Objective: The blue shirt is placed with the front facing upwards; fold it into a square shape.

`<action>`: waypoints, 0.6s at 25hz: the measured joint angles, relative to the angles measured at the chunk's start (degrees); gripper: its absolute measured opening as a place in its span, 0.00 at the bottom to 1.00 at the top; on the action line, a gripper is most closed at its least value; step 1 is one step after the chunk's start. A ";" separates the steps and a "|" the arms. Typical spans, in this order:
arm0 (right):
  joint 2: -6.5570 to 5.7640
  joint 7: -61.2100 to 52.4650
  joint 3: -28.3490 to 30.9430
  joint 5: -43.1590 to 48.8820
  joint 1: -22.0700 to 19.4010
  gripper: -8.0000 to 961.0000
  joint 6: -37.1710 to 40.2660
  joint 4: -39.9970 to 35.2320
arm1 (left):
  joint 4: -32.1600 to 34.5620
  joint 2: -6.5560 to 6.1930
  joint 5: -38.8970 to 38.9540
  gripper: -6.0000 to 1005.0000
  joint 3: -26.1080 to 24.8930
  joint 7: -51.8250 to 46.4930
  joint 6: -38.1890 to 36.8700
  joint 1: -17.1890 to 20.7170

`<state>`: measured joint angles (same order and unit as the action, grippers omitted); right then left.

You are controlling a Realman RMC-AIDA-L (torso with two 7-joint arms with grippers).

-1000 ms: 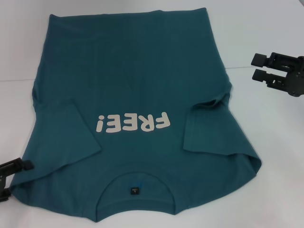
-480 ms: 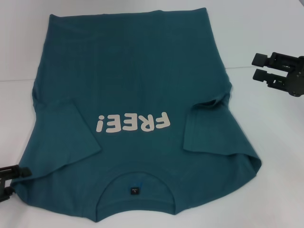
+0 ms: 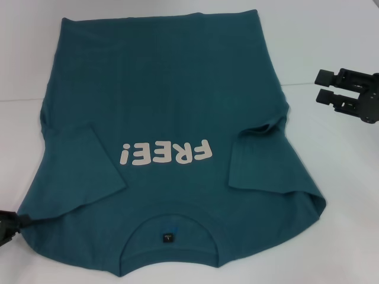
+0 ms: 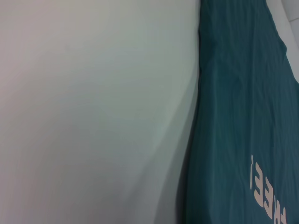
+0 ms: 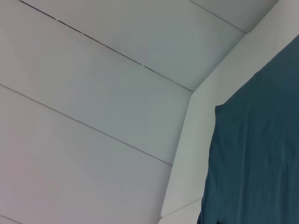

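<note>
The shirt (image 3: 172, 112) lies flat on the white bench (image 3: 331, 177), front up, with the white "FREE!" print (image 3: 164, 154) across the chest. The collar (image 3: 169, 236) is at the near edge; the hem is at the far edge. Both sleeves are folded inward onto the body.

The left hand (image 3: 9, 225) is at the near left corner of the shirt, at the shoulder edge. Only a small part of it is in view; it is closing on the cloth.

The right hand (image 3: 327, 86) is above the bench, well apart from the shirt's right side. Its two fingers are spread, with nothing between them.
</note>
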<state>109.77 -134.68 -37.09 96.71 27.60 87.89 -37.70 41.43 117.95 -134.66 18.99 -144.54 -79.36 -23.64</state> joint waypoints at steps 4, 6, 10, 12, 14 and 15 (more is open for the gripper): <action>-0.13 0.02 0.02 -0.07 -0.43 0.71 0.04 0.00 | -1.39 -0.35 0.83 0.12 -0.97 1.67 -0.71 -0.20; -0.22 0.05 0.22 -0.08 -0.55 0.71 0.10 0.00 | -4.39 -1.25 2.70 0.04 -3.59 5.00 -3.19 -0.69; -0.57 1.03 0.49 0.11 -1.04 0.71 0.17 0.00 | -6.75 -2.04 3.25 0.02 -6.65 7.95 -6.28 -1.53; -0.90 1.95 0.48 1.05 -1.27 0.71 0.12 -0.12 | -7.19 -2.25 3.26 0.01 -7.16 8.51 -7.14 -1.93; -1.61 2.65 0.49 3.95 -1.37 0.71 -0.25 -0.43 | -7.24 -2.33 3.23 0.01 -7.09 8.56 -7.18 -2.19; -2.09 2.70 0.50 5.97 -1.33 0.71 -0.45 -0.52 | -7.24 -2.34 3.18 0.01 -6.99 8.55 -7.01 -2.29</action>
<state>107.68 -131.97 -36.58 102.68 26.27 87.44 -38.22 34.19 115.60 -131.48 12.00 -135.98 -86.36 -25.93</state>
